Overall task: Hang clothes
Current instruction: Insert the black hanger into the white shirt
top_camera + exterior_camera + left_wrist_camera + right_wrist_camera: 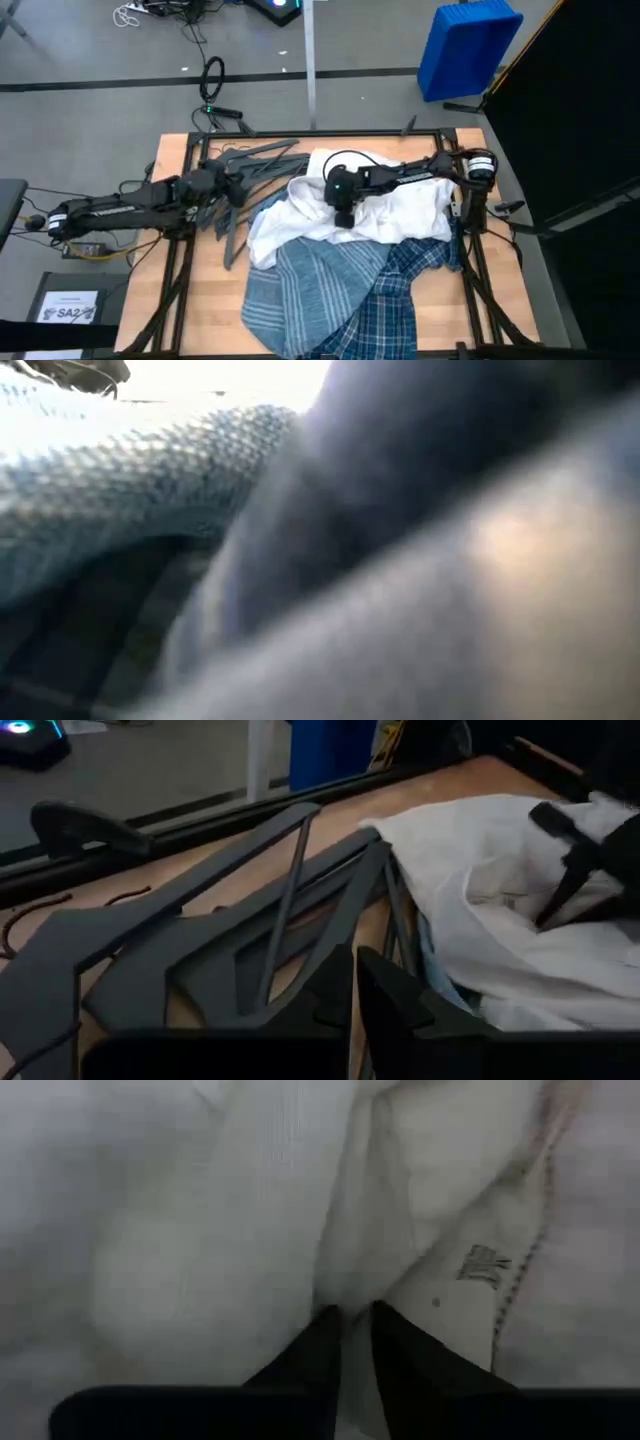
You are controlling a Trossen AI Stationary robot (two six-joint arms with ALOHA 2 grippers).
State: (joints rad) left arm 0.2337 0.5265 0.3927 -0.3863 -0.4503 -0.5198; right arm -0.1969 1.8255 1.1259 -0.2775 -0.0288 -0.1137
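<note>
My right pincer pressed down into the white shirt, tips nearly together pinching a fold, my left pincer at the hangers, tips close together.

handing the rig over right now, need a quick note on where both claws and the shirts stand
Right claw: down in the white shirt, fingers nearly shut with a fold pinched between them.
Left claw: at the pile of dark hangers, grip unclear.
Striped shirt and plaid shirt lie heaped on the table, overlapping.
Done: nothing hung.
Left: all three shirts.
</note>
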